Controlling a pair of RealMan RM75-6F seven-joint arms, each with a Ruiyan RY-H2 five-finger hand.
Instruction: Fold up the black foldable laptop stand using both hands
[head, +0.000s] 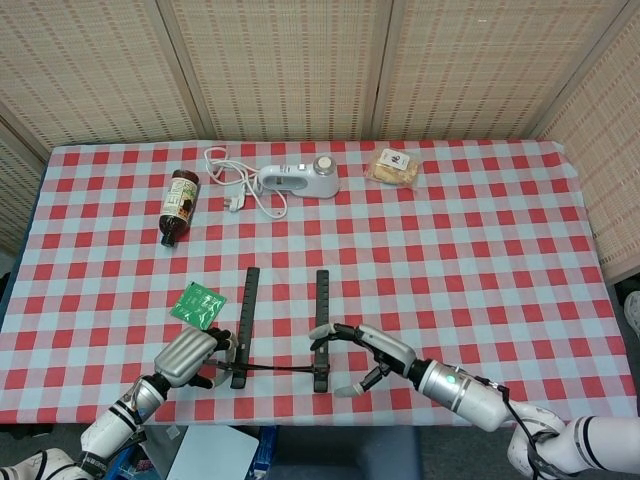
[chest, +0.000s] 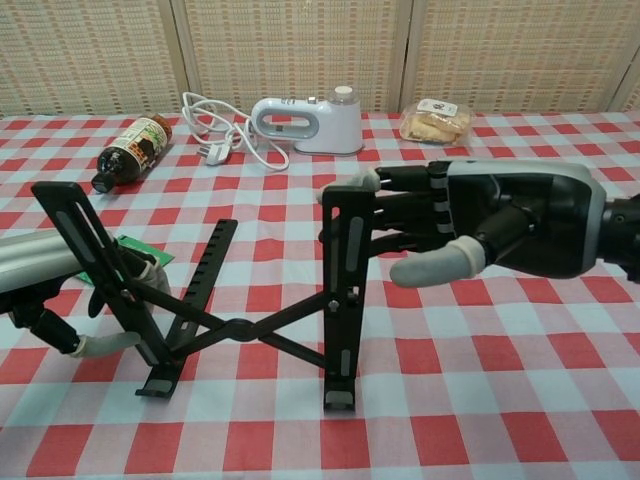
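While frame-cropped, left hand (chest: 95, 305) grips stand (chest: 240, 325).

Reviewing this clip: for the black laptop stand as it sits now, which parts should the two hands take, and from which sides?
Probably the two raised side rails of the laptop stand, each taken from its outer side. The rails stand tilted up, joined by a crossed linkage, so pushing them inward should close it. The right hand is already at the top of the right rail; the left hand is at the left rail's lower part.
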